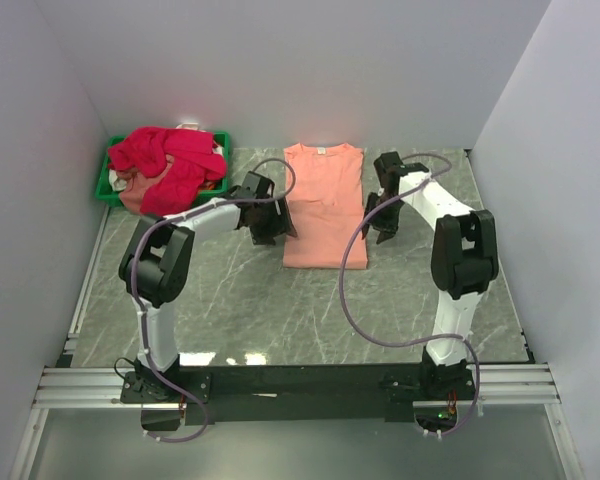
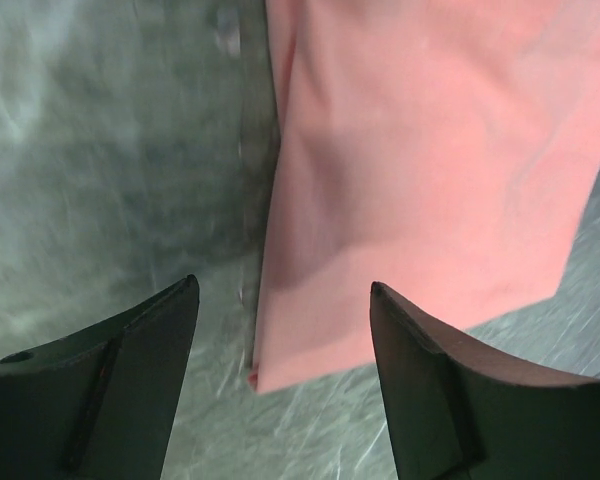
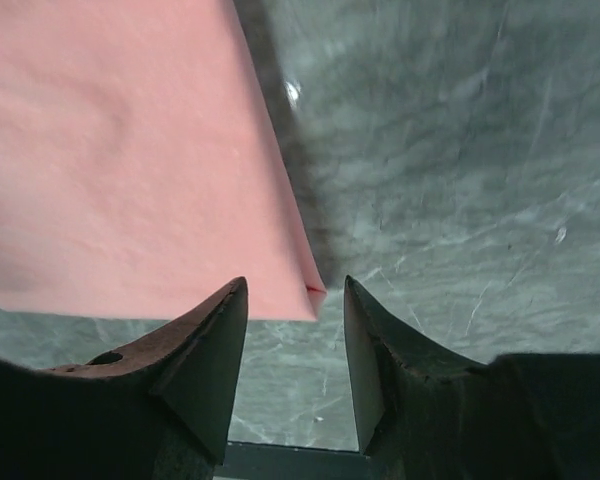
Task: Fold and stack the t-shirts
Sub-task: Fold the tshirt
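Nearest me is the black mounting rail [image 1: 300, 380] that carries my two arm bases at the near edge. Beyond it lies the one grey marbled table [image 1: 280, 310], the largest thing in view. My left arm [image 1: 160, 270] and right arm [image 1: 460, 250] both reach toward the far half and lean in toward the middle. Between them lies one salmon-peach t-shirt [image 1: 323, 205], flat on the table. It is folded into a narrow upright rectangle, collar at the far end and straight hem nearer me. In the far left corner the crimson-pink t-shirts [image 1: 170, 160] are heaped and spill over one small green bin [image 1: 104, 183]. They are too tangled for me to count. The left gripper [image 2: 280, 290] hangs over the shirt's near left corner. Its jaws are apart, with nothing caught between them and the cloth edge showing below the gap. The right gripper [image 3: 295, 285] hangs over the near right corner. Its jaws are also apart, and the folded corner shows just under the gap. I cannot tell whether either gripper touches the cloth.
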